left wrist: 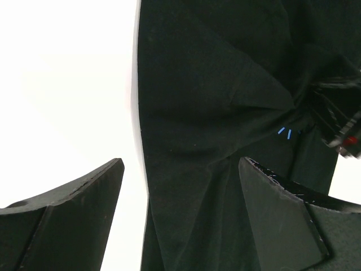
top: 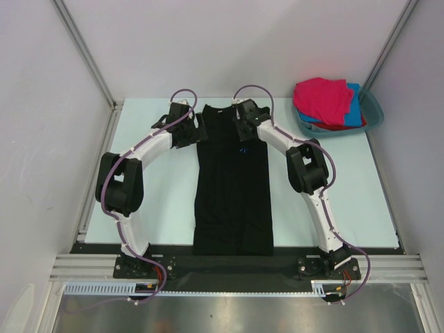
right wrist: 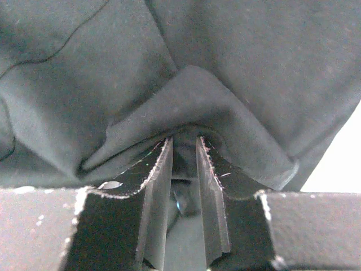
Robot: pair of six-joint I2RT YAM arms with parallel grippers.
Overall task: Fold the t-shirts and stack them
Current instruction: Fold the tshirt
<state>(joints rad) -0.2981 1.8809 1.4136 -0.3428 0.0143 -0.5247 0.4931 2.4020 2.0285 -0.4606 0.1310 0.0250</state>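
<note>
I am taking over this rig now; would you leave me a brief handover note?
Left gripper: open over the far left edge of the large black cloth t-shirt.
Right gripper: slightly open and opening by a fold at its far end.
It lies flat as a long narrow strip.
Magenta-pink shirt, bright blue shirt, red shirt: piled in the teal plastic basin.
Done: sides seemingly folded in. Left: shorten it, fold the others, stack.

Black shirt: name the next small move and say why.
Probably close the left gripper on the black shirt: its jaws stand wide open astride the cloth's edge, while the right gripper is opening by a fold at the same far end.
</note>
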